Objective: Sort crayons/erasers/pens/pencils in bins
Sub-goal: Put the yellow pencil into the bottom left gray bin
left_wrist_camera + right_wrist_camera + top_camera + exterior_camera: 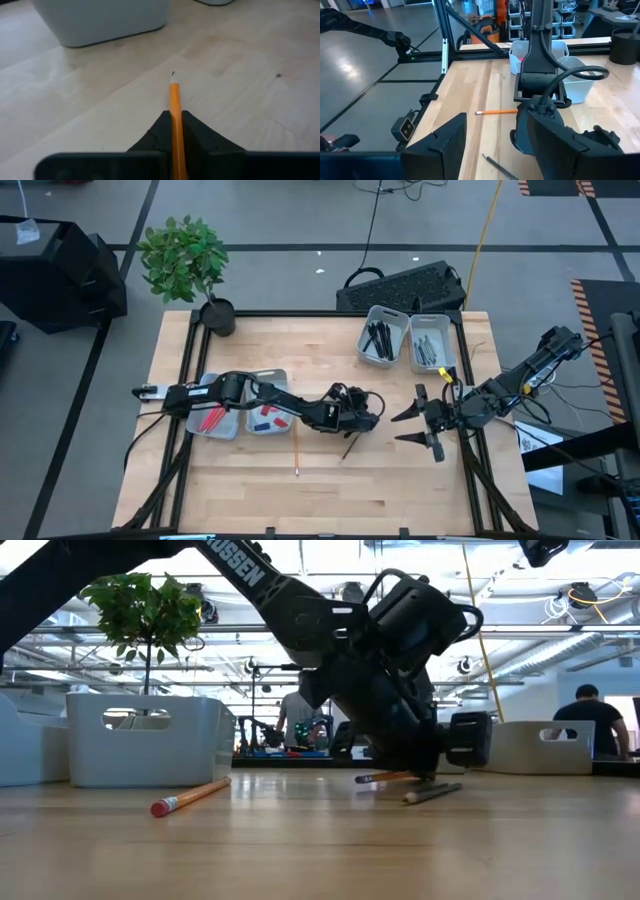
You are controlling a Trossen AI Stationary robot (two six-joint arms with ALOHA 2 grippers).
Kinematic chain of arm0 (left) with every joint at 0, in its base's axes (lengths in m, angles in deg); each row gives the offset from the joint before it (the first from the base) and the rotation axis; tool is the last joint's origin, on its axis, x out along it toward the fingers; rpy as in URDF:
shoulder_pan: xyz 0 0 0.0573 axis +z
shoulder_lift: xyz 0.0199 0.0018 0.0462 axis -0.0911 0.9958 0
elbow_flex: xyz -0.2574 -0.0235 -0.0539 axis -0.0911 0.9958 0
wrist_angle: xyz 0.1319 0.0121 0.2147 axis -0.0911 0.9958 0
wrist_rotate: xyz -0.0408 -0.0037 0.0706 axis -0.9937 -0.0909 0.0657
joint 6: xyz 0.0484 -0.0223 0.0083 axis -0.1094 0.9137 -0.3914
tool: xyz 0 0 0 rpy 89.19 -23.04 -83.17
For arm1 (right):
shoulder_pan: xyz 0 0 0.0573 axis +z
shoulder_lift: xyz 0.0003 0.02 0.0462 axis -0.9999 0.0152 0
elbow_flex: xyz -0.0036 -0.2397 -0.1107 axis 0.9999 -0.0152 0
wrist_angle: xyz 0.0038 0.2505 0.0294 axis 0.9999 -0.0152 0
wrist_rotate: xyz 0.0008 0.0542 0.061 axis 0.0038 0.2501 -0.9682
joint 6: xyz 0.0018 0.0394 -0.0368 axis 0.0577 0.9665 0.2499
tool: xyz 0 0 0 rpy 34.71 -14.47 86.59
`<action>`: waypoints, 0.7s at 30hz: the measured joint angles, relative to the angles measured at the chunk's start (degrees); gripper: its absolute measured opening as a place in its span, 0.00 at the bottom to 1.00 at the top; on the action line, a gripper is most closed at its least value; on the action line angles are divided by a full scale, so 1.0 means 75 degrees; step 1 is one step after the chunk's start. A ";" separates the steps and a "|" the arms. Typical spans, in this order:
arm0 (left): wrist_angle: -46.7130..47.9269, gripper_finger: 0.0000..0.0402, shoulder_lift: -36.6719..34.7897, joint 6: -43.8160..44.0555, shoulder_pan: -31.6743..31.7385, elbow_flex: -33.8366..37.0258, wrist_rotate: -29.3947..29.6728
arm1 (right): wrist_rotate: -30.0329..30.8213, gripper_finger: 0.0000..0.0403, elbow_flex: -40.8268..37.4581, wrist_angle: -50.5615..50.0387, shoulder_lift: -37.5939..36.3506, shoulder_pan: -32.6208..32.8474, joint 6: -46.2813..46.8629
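My left gripper (370, 413) reaches from the left to the table's middle and is shut on an orange pencil (174, 102). The low view shows that pencil (385, 777) just under the gripper, close to the tabletop. A dark pencil (435, 792) lies flat beside it. Another orange pencil (296, 448), with a red eraser end (160, 808), lies flat nearer the front edge. My right gripper (408, 427) waits open just right of the left one, with nothing between its fingers (440, 145). My left gripper pinches the orange pencil's shaft (174, 116) between its two fingers. The pencil runs along the fingers, and its pointed end (173, 76) sticks out ahead of them. The gripper slants down toward the table. Whether the point touches the wood I cannot tell.
Two grey bins (384, 336) (430, 342) stand at the far right with dark sticks inside. Two more bins (214, 418) (268, 416) sit under the left arm with red and blue pieces. A potted plant (185, 265) stands at the far left corner.
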 joint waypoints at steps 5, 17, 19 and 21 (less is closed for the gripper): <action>0.0026 0.21 0.0004 -0.0270 0.0008 0.0008 0.0041 | 0.0007 0.50 0.0000 0.0024 0.0003 -0.0003 -0.0018; 0.0098 0.18 0.0085 0.0052 0.0004 0.0003 -0.0011 | 0.0015 0.50 0.0000 0.0289 0.0003 -0.0003 -0.0009; 0.0092 0.13 0.0085 0.0146 0.0001 0.0003 -0.0131 | 0.0013 0.50 0.0000 0.0286 0.0003 -0.0003 -0.0006; 0.0082 0.08 0.0085 0.0166 -0.0010 0.0003 -0.0168 | 0.0013 0.50 0.0000 0.0288 0.0003 -0.0003 -0.0006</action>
